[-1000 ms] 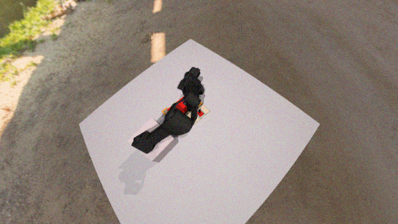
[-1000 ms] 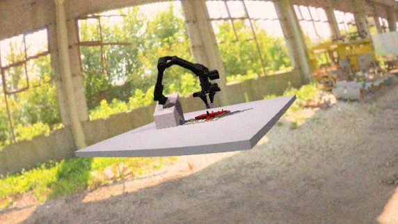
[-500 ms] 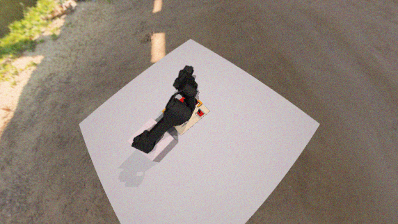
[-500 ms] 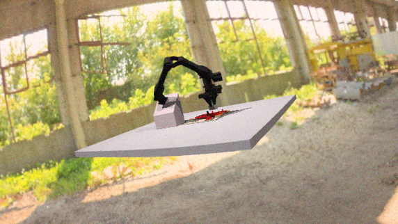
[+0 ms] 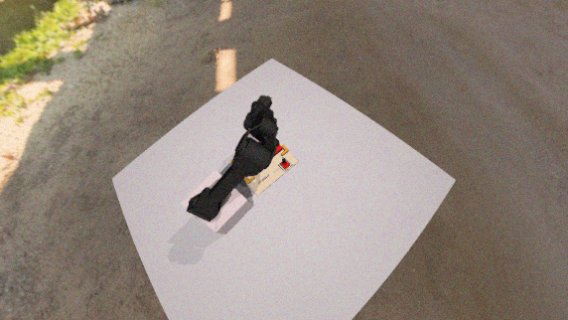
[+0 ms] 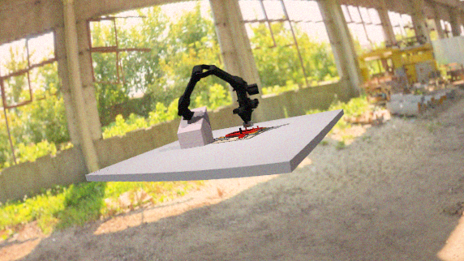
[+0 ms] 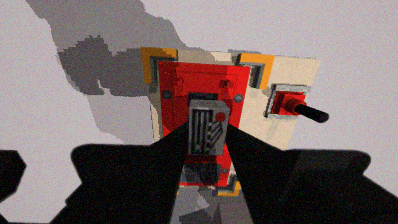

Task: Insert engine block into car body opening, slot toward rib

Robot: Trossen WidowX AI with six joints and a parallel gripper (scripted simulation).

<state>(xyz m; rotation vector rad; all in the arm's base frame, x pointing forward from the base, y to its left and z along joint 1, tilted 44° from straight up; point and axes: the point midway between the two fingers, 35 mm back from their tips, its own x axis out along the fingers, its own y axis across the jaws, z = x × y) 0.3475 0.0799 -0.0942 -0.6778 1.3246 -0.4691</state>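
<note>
The grey engine block (image 7: 207,142) (image 6: 247,124) is held between the fingers of my gripper (image 7: 206,127) (image 6: 247,123), which is shut on it. In the wrist view the block's slots are on its left and a red dot is at its upper right. The red car body (image 7: 230,107) (image 6: 232,134) lies under it, with only a little red (image 5: 278,149) showing in the top view. A dark strip of the opening (image 7: 202,95) shows past the block's far end. The block is over the opening; its exact height and the rib are not clear, and the fingers hide part of the body.
The body sits between orange corner brackets (image 7: 266,67) (image 5: 284,150) on a beige board (image 7: 262,125) (image 5: 263,185). A red switch with a black lever (image 7: 310,114) (image 5: 284,162) stands on the board, right of the body in the wrist view. The arm's pale pedestal (image 5: 230,211) (image 6: 195,135) is close by.
</note>
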